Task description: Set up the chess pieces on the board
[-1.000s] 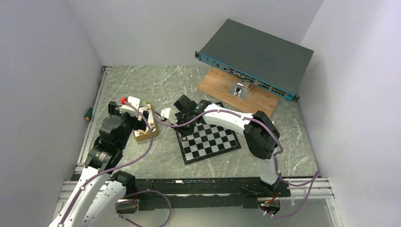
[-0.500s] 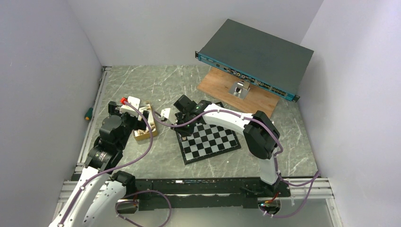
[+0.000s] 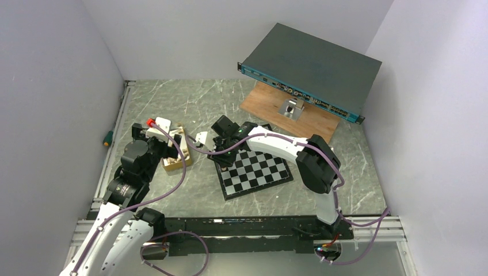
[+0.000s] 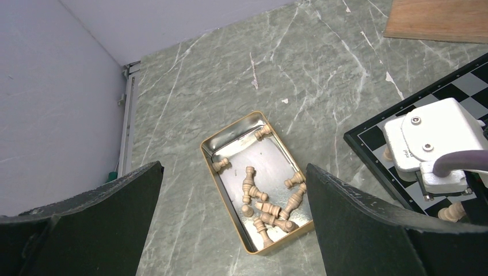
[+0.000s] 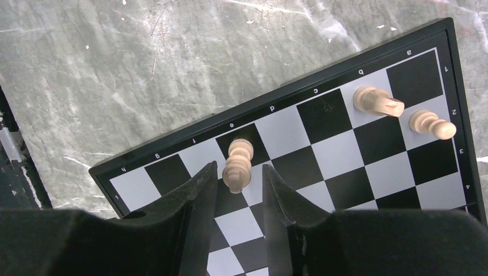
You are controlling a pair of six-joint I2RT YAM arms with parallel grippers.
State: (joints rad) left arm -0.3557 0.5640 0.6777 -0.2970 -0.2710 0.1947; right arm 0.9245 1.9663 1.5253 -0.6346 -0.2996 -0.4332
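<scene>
**Right gripper** (image 5: 239,175): jaws slightly apart, straddling one light piece (image 5: 237,164) that stands on the board (image 5: 339,150) in the row along its lettered edge. Narrow gaps show on both sides, so there is no contact.

**Other pieces:** two further light pieces (image 5: 377,100) sit near the board's corner.

**Board:** lies mid-worktop (image 3: 190,103), toward the near edge.

**Left gripper** (image 4: 233,172): jaws wide apart and holding nothing, above a gold tin (image 4: 256,154) of loose pale pieces left of the board.
</scene>
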